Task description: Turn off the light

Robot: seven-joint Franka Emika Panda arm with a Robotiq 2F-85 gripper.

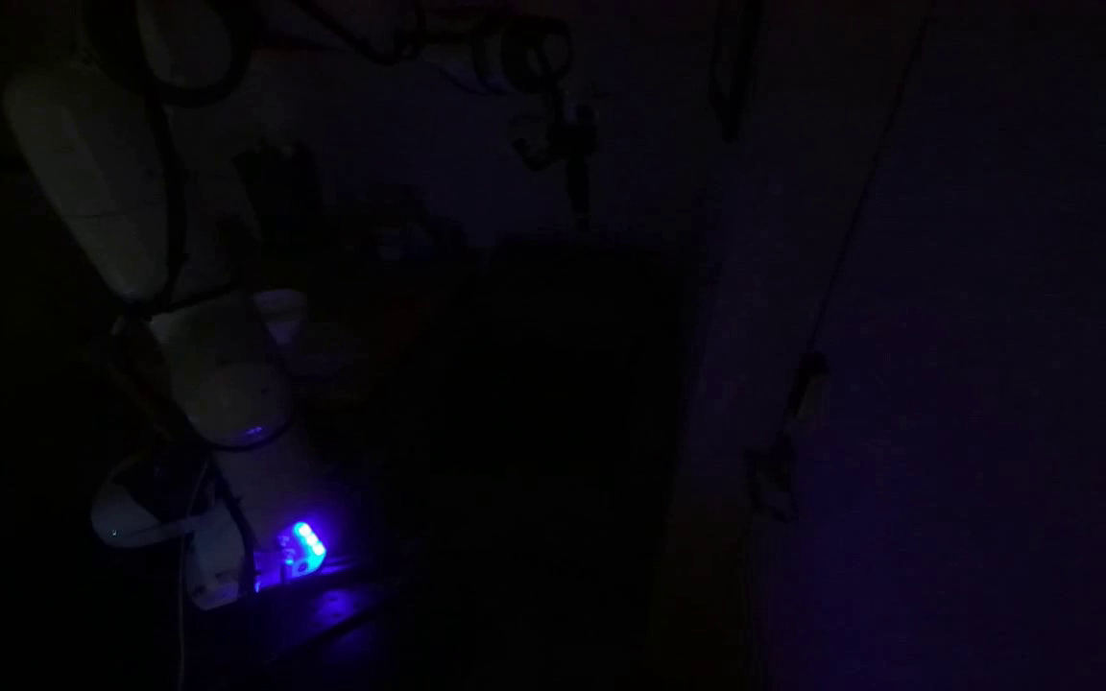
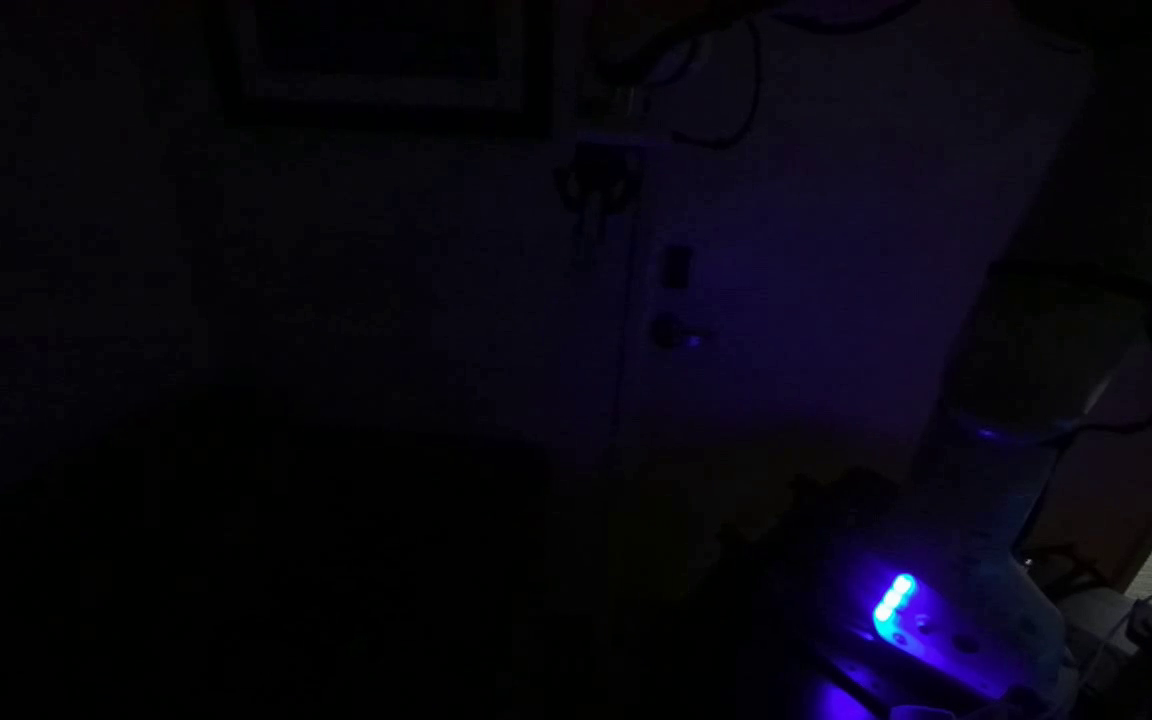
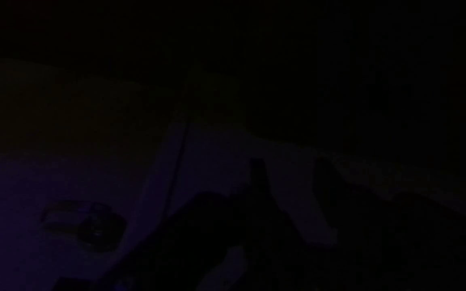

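The room is dark in all views, and the bright white lighting does not show. No lamp and no wall switch can be made out. My gripper (image 3: 289,161) is a black outline in the wrist view, its two fingers apart with nothing seen between them. Pale wall shows through the gap. In an exterior view the gripper (image 2: 592,238) points down in front of the wall, just left of the door's edge and above the door handle (image 2: 678,332). It also shows dimly in an exterior view (image 1: 579,211), raised and pointing down. Whether it touches the wall cannot be told.
Blue-violet LEDs (image 1: 308,539) glow at the arm's base and show in an exterior view (image 2: 894,598). The door (image 2: 786,300) carries a dark lock plate (image 2: 676,267). A framed picture (image 2: 386,95) hangs left of the gripper. The handle shows in the wrist view (image 3: 99,232).
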